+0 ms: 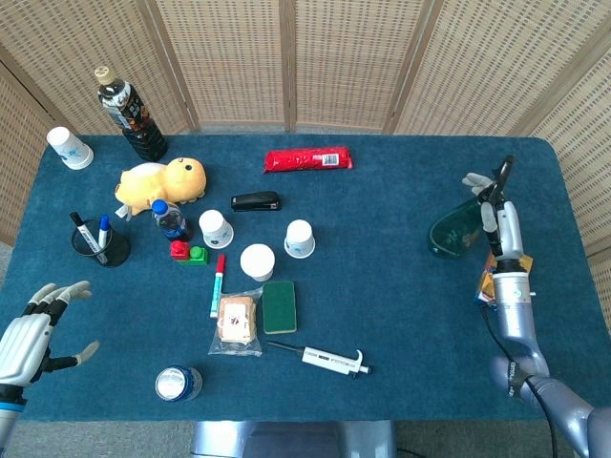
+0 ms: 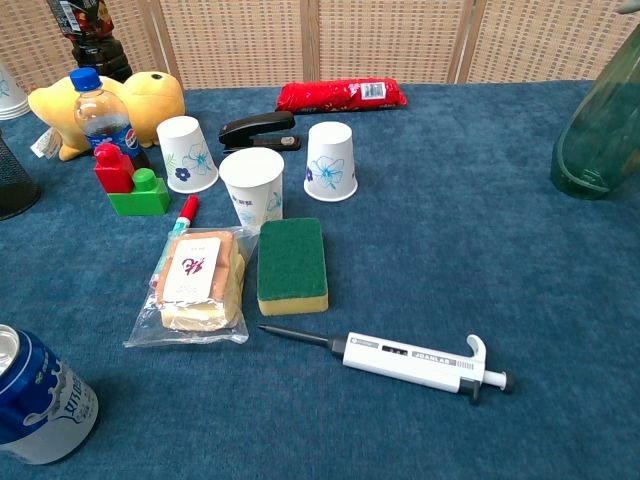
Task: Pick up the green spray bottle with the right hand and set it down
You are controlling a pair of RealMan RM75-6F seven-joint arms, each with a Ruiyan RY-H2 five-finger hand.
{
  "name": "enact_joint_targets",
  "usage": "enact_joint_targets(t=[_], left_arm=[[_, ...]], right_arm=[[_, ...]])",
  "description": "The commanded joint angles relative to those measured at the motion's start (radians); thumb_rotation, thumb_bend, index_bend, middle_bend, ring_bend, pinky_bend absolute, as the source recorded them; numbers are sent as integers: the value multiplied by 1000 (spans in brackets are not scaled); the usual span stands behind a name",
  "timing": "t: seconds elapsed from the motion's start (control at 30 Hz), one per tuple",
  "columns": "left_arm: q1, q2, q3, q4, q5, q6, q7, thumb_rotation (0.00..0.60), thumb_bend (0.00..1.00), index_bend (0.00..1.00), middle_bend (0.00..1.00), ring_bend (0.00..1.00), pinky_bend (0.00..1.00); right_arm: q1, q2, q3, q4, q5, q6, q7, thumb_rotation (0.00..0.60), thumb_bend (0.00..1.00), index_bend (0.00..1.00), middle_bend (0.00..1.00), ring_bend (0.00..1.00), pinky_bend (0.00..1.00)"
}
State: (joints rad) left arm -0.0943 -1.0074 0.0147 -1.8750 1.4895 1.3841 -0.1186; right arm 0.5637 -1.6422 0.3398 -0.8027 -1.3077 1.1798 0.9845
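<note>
Green spray bottle [image 1: 456,227] held by the right hand [image 1: 498,215] at the right side of the desk [image 1: 382,286].

The bottle is seen tilted, its base apparently just above the blue desk near the right edge, with the right hand's fingers [image 1: 489,216] grasping its neck and upper body. In the chest view only the bottle's lower body is shown at the far right. The left hand [image 1: 29,334] is held at the near left corner with fingers released and spread, nothing in them. A pipette [image 2: 400,358], a green sponge [image 2: 291,264] and paper cups [image 2: 330,160] are laid out toward the middle.
</note>
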Motion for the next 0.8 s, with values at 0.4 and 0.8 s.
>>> enact_joint_targets(t=[0.4, 0.8], left_arm=[[0, 1, 1, -3, -1, 0, 5, 600, 281, 126, 273, 176, 58], [-4, -1, 0, -4, 1, -3, 7, 600, 281, 126, 272, 176, 58]], right_arm=[[-6, -5, 3, 29, 13, -18, 6, 30, 227, 209, 279, 137, 229], [-16, -1, 11, 59, 30, -37, 8, 31, 226, 200, 277, 136, 226]])
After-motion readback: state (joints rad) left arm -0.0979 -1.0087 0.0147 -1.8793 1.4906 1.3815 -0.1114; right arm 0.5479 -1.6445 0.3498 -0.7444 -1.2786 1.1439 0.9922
